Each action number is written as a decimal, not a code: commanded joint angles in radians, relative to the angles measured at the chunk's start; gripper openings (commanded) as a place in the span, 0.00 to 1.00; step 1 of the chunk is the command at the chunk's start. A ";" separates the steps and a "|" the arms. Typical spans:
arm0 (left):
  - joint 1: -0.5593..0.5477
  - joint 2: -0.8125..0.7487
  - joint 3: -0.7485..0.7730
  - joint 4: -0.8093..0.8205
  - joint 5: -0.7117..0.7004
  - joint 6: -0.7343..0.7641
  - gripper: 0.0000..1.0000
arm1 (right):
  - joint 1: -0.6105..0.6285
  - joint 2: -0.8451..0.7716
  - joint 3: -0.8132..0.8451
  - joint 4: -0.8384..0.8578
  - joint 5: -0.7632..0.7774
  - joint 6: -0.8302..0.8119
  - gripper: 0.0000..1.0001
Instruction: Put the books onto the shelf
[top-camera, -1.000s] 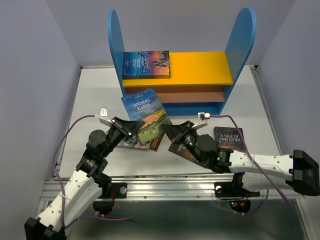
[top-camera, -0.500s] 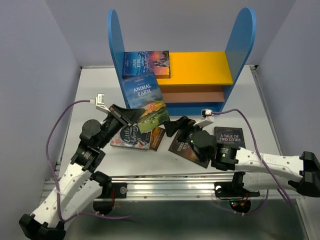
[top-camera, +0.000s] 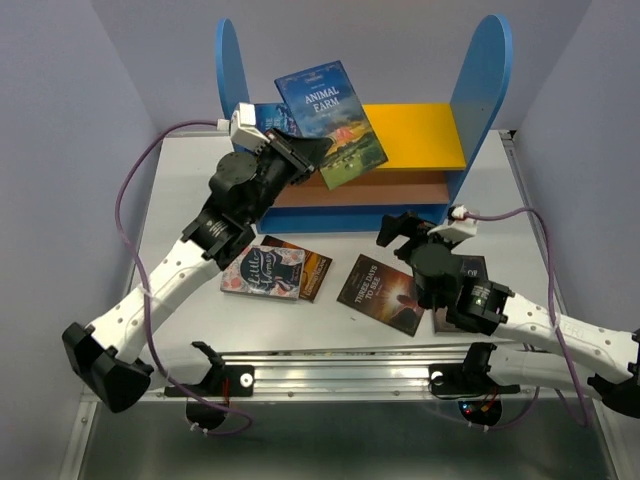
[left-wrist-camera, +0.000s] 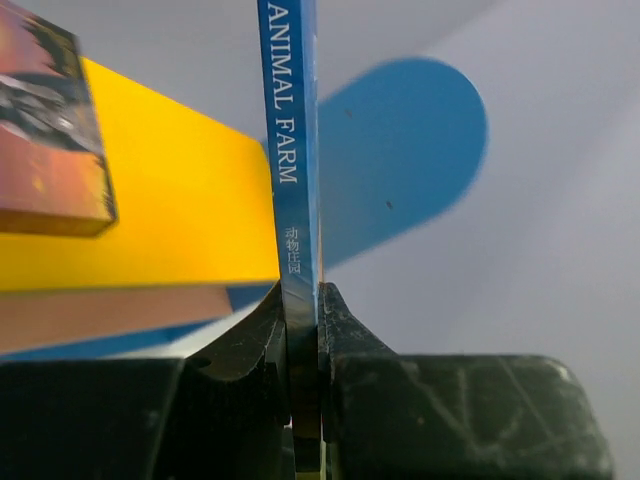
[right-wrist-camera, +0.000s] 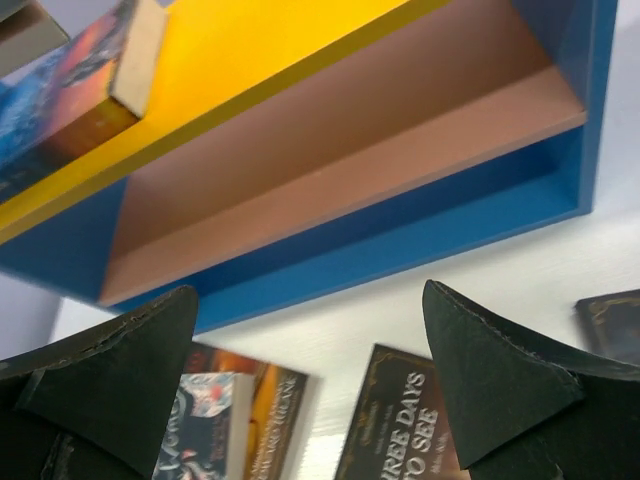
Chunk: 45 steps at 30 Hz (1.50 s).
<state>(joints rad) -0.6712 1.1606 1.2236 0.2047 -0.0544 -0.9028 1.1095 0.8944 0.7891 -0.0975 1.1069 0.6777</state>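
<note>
Step in hand, by the look of it: carrying the thin Animal Farm paperback with the blue picture cover (top-camera: 332, 120) to the small wooden shelf with tall rounded blue side panels (top-camera: 487, 80). Held in the air, tilted, above the yellow top board (top-camera: 420, 135), pinched at the lower spine edge by the left claw (top-camera: 312, 152), pads pressed tight on both covers. To do it well: keep the pinch firm, level the cover, lower flat onto the bare yellow wood just beside the blue Jane Eyre paperback (left-wrist-camera: 50, 130) lying at the board's left end, steer wide of that book's corner and of the blue panels, and let go only once resting flat; likely to slide off if dropped at this tilt. Slim, light, stiff enough to jut from the pinch without sagging; blue spine with white lettering. Right claw (top-camera: 400, 230) spread wide, gripping nothing, high over the white surface (top-camera: 180, 200) near the dark Three Days to See paperback (top-camera: 385, 293).
</note>
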 joint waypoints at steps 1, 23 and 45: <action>-0.013 0.112 0.158 0.003 -0.366 -0.057 0.00 | -0.170 0.072 0.122 -0.039 -0.195 -0.090 1.00; -0.047 0.493 0.567 -0.432 -0.822 -0.548 0.01 | -0.554 0.437 0.491 -0.053 -0.621 -0.201 1.00; -0.110 0.353 0.393 -0.479 -0.795 -0.562 0.69 | -0.619 0.709 0.794 -0.021 -0.814 -0.411 1.00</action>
<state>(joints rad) -0.7731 1.6253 1.6474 -0.3103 -0.8101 -1.4647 0.4828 1.6066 1.5150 -0.2237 0.3759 0.3061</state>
